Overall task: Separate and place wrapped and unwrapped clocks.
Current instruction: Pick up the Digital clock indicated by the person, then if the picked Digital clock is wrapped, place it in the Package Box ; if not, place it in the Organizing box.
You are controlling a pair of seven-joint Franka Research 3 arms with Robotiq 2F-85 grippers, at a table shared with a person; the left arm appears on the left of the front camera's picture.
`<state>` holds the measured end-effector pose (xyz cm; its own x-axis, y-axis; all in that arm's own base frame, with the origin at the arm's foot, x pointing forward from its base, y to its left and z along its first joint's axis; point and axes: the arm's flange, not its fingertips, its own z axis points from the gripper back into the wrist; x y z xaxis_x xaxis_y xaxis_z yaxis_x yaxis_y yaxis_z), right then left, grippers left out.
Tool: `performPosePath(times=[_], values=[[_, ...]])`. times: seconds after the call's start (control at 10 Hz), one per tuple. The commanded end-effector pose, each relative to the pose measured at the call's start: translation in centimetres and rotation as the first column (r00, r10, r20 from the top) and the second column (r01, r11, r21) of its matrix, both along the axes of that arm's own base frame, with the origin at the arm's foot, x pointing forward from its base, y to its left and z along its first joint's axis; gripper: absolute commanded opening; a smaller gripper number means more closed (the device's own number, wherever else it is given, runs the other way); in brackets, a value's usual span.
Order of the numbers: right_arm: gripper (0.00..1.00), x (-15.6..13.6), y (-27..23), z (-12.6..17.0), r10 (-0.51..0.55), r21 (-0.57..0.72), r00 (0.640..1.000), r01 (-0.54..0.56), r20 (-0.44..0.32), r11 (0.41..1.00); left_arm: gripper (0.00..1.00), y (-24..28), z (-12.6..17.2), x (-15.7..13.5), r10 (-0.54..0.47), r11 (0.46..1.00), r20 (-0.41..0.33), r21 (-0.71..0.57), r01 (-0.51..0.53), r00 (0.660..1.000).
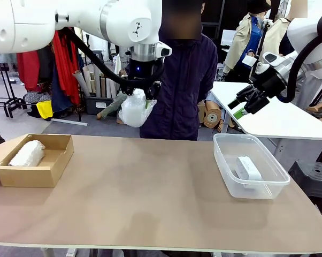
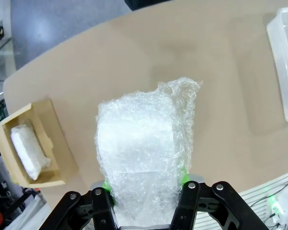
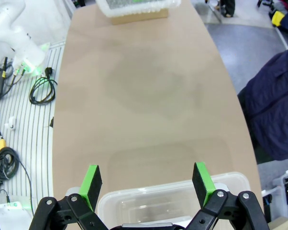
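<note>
My left gripper (image 1: 138, 92) hangs high above the table's far edge, shut on a wrapped clock (image 1: 133, 111), a crinkly bubble-wrap bundle. In the left wrist view this bundle (image 2: 143, 153) stands between the green pads of that gripper (image 2: 144, 184). Another wrapped clock (image 1: 27, 153) lies in the cardboard box (image 1: 54, 166) at the left, which the left wrist view shows too, clock (image 2: 29, 149) inside box (image 2: 55, 143). The bare white clock (image 1: 248, 167) lies in the clear tub (image 1: 225, 160) at the right. My right gripper (image 1: 246, 105) is open and empty, raised over the tub (image 3: 134, 203), its green pads (image 3: 91, 179) wide apart.
A person in a dark jacket (image 1: 185, 80) stands at the far side behind the held bundle. The brown table (image 1: 150, 203) is bare between box and tub. A second white table (image 1: 278, 118) stands at the back right. Cables lie on the white ribbed surface beside the brown table.
</note>
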<state>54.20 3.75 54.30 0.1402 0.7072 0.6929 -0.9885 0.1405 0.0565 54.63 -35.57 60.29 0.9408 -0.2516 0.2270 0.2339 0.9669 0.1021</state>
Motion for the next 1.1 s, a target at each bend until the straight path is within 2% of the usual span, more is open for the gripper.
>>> performPosePath(times=[0.0, 0.1, 1.0], values=[[1.00, -0.02, 0.14, 0.31, -0.012, 0.001, 1.000, 0.012, -0.004, 1.000, 0.00, -0.31, 0.68, 0.24, 0.018, 1.000, 0.042, -0.017, -0.017, 0.999], [1.00, -0.02, 0.14, 0.31, -0.012, 0.001, 1.000, 0.012, -0.004, 1.000, 0.00, 0.00, 0.00, 0.00, 0.000, 1.000, 0.000, 0.000, 0.000, 1.000], [1.00, -0.02, 0.14, 0.31, -0.012, 0.001, 1.000, 0.012, -0.004, 1.000, 0.00, 0.00, 0.00, 0.00, 0.000, 1.000, 0.000, 0.000, 0.000, 1.000]])
